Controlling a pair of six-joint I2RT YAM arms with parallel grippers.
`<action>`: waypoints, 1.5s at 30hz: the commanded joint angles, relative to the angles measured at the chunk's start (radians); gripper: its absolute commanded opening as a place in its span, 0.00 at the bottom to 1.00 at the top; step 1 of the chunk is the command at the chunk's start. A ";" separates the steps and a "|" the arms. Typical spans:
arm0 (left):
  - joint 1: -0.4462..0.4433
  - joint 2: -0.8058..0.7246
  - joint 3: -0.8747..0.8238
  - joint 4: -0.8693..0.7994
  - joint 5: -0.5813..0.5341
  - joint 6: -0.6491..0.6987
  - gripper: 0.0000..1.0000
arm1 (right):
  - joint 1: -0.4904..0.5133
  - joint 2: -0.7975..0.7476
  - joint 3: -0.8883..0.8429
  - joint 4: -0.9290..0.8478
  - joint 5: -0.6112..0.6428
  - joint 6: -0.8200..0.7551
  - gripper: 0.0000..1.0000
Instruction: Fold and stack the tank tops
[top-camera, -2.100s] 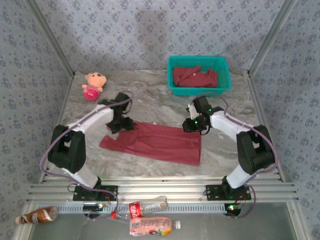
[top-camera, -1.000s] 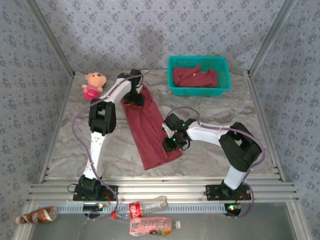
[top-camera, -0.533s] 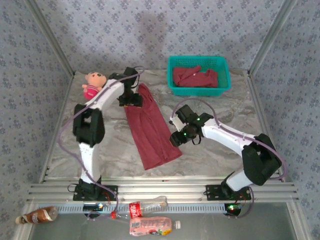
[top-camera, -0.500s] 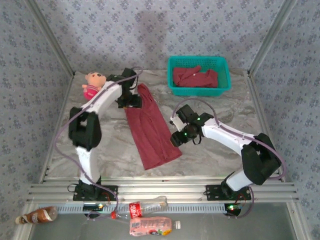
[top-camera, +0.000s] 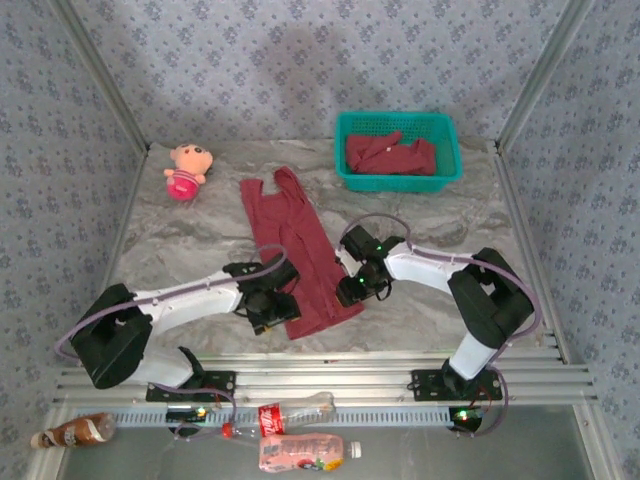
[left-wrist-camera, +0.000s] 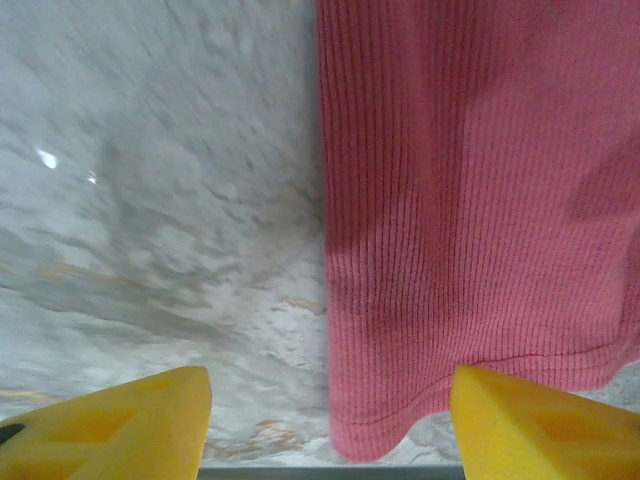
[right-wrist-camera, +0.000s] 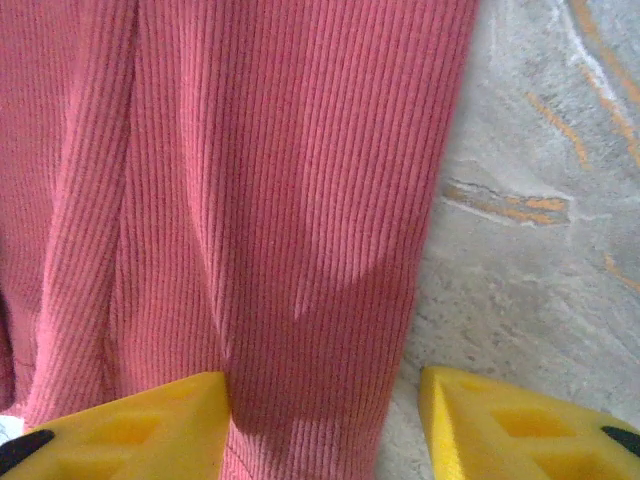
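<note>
Maroon ribbed tank top flat on marble table | left jaws released | right jaws released

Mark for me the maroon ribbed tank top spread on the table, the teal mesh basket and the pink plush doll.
Maroon ribbed cloth tank top (top-camera: 295, 250), top external view, middle of its body.
Teal plastic mesh basket (top-camera: 400, 183), top external view, front wall.
Pink plush doll (top-camera: 187, 160), top external view, its head.

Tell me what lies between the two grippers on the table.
The lower part of the spread tank top lies between the left gripper and the right gripper; the top view shows it.
</note>
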 joint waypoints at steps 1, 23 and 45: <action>-0.039 0.010 -0.054 0.214 0.018 -0.188 0.62 | 0.016 0.009 -0.037 -0.031 0.005 0.061 0.53; -0.092 0.088 0.038 0.155 0.053 -0.157 0.00 | 0.068 -0.101 -0.056 -0.135 0.009 0.050 0.11; 0.227 0.061 0.339 -0.203 0.158 0.206 0.00 | -0.104 -0.131 0.179 -0.090 -0.256 0.152 0.00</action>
